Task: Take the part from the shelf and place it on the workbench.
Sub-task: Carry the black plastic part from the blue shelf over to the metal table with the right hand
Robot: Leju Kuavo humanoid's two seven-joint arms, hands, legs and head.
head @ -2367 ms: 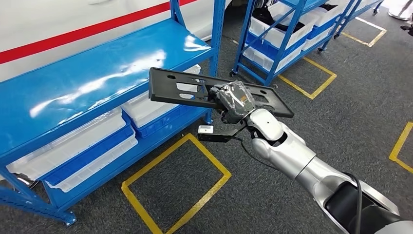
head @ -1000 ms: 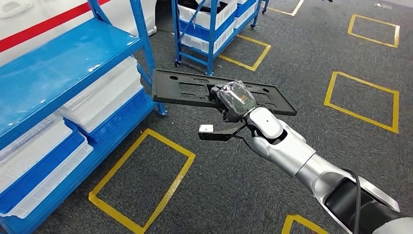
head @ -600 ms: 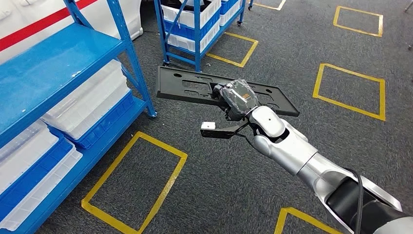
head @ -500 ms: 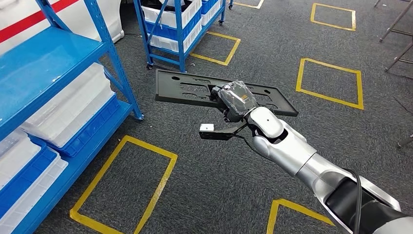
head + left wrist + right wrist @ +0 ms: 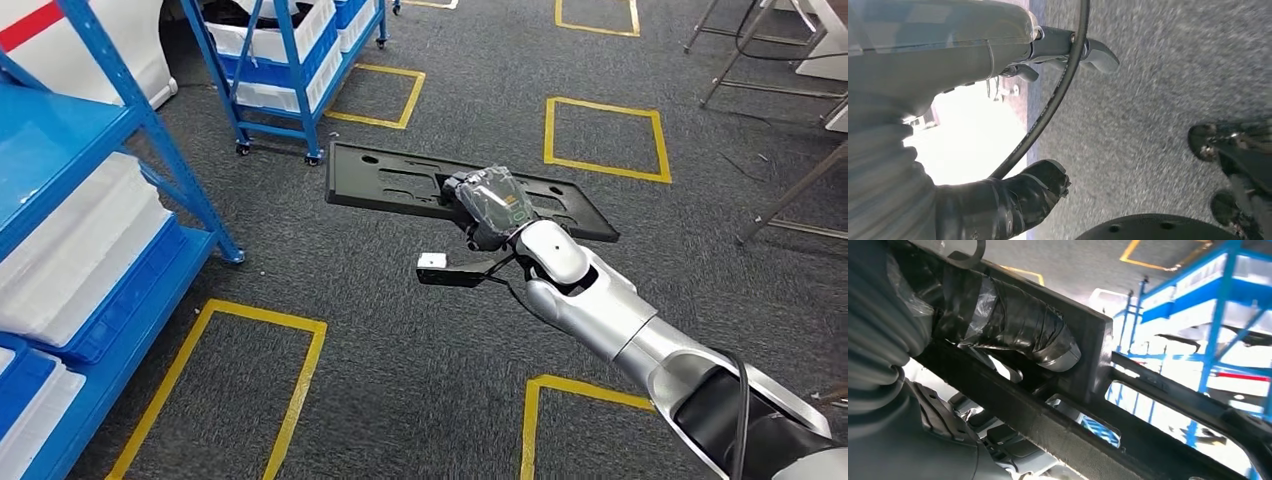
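Item: long flat black plastic panel with cut-out slots (image 5: 400, 185), the task's part.

Location: in the air over grey carpet floor marked with yellow tape rectangles (image 5: 604, 135), held clear of the blue metal shelf rack with white trays (image 5: 90, 250) at the left of the head view.

Holder: right hand (image 5: 490, 205), wrapped in clear film, on the silver right arm. Its fingers (image 5: 1018, 325) are closed over the panel's edge near mid-length; the right wrist view shows a dark taped finger clamped against a crossbar.

Left hand (image 5: 1013, 200): hanging over the floor, fingers holding nothing; curled or spread cannot be told.

Change: across the last few seconds the whole scene has swung, the blue rack sliding from centre to the left edge, a second wheeled blue rack (image 5: 275, 70) passing leftward, and metal legs (image 5: 800, 185) appearing at right. Hand and panel keep the same place in the picture, so the robot has turned, not the part.

Meaning: pick-up judged done; carrying under way; no counter seen yet.

Orientation: panel roughly level, long axis left to right across the view, right end slightly nearer.
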